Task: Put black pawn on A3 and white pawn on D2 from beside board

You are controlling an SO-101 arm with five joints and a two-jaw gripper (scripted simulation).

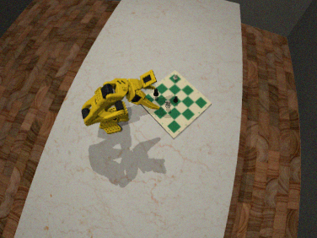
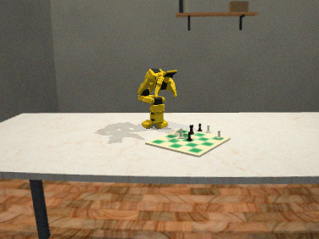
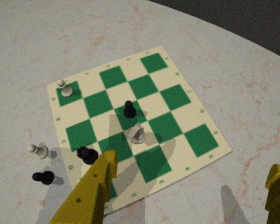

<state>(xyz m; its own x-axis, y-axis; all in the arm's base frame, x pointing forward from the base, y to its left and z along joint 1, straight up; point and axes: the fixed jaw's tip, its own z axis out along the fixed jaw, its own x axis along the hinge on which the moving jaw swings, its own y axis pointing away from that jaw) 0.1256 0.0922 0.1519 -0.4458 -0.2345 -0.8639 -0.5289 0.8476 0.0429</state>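
Note:
The green and cream board (image 3: 206,160) (image 1: 198,111) (image 2: 212,146) lies on the table. Beside its left edge in the wrist view stand the white pawn (image 3: 40,151) (image 2: 208,128) and the black pawn (image 3: 44,176) (image 2: 199,127), both upright and off the board. On the board stand a white piece (image 3: 65,88) (image 1: 175,78) (image 2: 219,133) in a corner square, a black piece (image 3: 129,108) (image 1: 175,99) near the middle, a white piece (image 3: 136,135) (image 1: 168,105) next to it, and a black piece (image 3: 88,155) (image 1: 156,93) at the edge. My gripper (image 3: 193,161) (image 2: 169,92) is partly open, empty, and high above the board's near corner.
The arm's base (image 1: 110,120) (image 2: 154,118) stands on the white marble table (image 1: 169,186) close to the board. In the top view the arm hides the two pawns beside the board. A wall shelf (image 2: 216,13) hangs far behind.

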